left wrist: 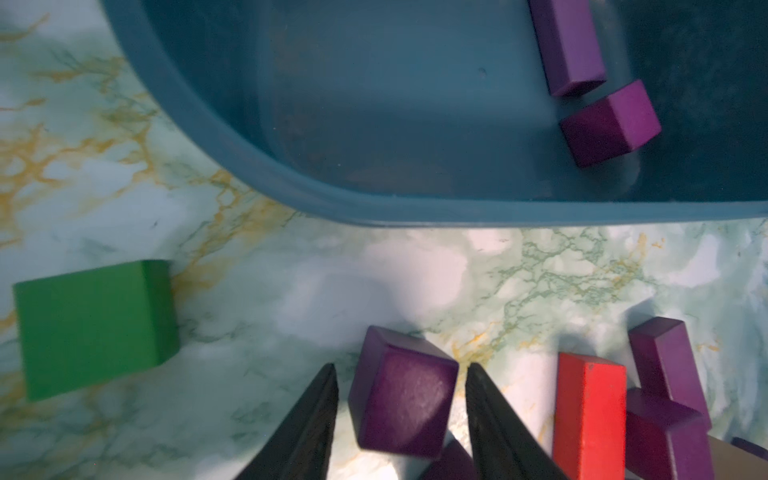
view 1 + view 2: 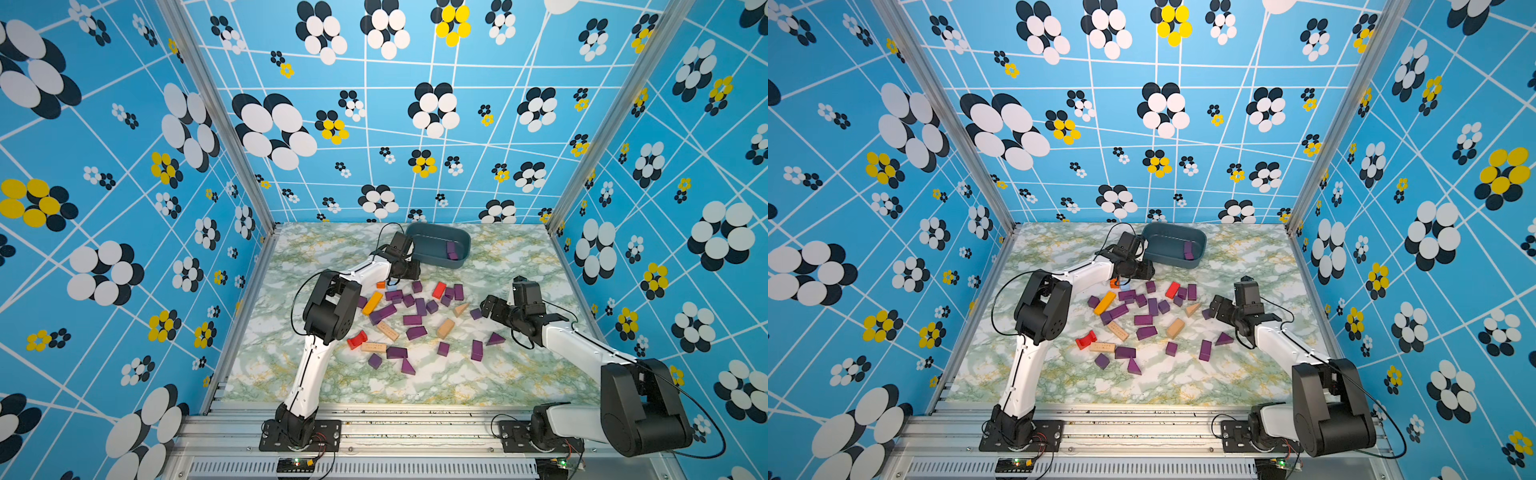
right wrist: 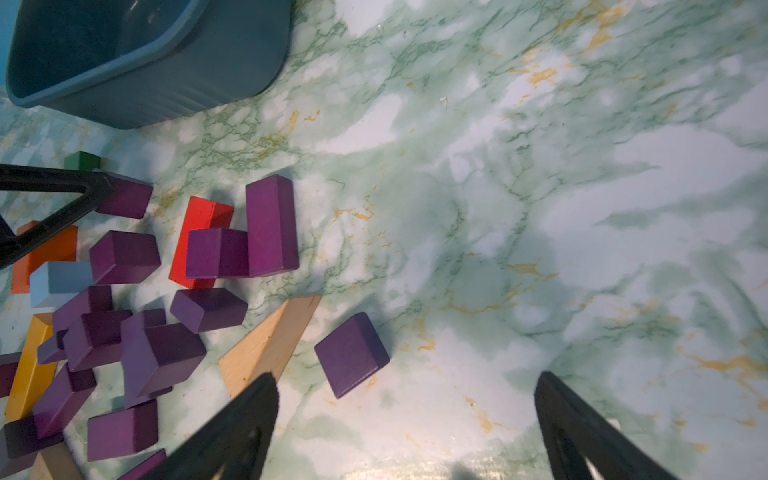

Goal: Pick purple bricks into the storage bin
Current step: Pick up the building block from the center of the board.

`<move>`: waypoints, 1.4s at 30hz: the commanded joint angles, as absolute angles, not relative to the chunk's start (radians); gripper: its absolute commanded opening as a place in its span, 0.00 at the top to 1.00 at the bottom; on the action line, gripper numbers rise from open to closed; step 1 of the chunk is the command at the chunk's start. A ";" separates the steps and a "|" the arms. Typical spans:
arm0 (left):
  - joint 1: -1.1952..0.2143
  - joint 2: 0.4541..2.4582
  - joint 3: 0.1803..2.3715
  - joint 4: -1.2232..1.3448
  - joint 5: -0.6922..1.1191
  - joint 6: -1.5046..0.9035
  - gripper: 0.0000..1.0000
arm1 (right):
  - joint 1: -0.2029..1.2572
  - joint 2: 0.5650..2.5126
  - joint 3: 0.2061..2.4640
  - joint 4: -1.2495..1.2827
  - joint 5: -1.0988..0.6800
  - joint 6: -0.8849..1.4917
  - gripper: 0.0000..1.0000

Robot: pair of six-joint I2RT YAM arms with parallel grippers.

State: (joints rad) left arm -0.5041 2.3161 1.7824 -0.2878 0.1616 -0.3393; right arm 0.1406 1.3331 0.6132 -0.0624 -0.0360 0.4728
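The storage bin [image 2: 428, 232] stands at the back of the table, and two purple bricks [image 1: 611, 122] lie inside it. Many more purple bricks [image 2: 415, 332] are scattered in the middle among other colours. My left gripper [image 1: 401, 365] is low just in front of the bin's rim [image 1: 374, 208]. Its jaws stand on either side of a purple cube [image 1: 403, 399], and a thin strip of table shows on each side. My right gripper [image 3: 407, 376] hovers wide open at the pile's right edge. A lone purple cube [image 3: 351, 359] lies just ahead of it, nothing between its fingers.
A green block [image 1: 95, 328] lies left of the left gripper and a red bar [image 1: 590, 415] right of it. A tan wedge [image 3: 270, 345], an orange bar [image 2: 372, 302], a red arch [image 2: 357, 339] and tan blocks [image 2: 445, 328] sit in the pile. Patterned walls enclose three sides.
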 commanded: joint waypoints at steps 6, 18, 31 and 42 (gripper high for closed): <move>-0.505 2.353 1.826 -0.346 0.133 -0.314 0.54 | 0.130 1.367 0.607 -0.061 -0.042 0.491 0.01; -0.506 2.324 1.802 -0.334 0.130 -0.300 0.74 | 0.131 1.365 0.606 -0.061 -0.038 0.488 0.01; -0.518 2.132 1.661 -0.155 0.225 -0.286 0.76 | 0.130 1.389 0.608 -0.029 -0.032 0.505 0.01; -0.499 2.212 1.868 -0.115 0.255 -0.283 0.74 | 0.130 1.433 0.597 -0.008 -0.029 0.521 0.01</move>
State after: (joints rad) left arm -0.5114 2.1658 1.7840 -0.1524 0.2356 -0.2928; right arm 0.1368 1.4128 0.6056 -0.0143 -0.0353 0.5098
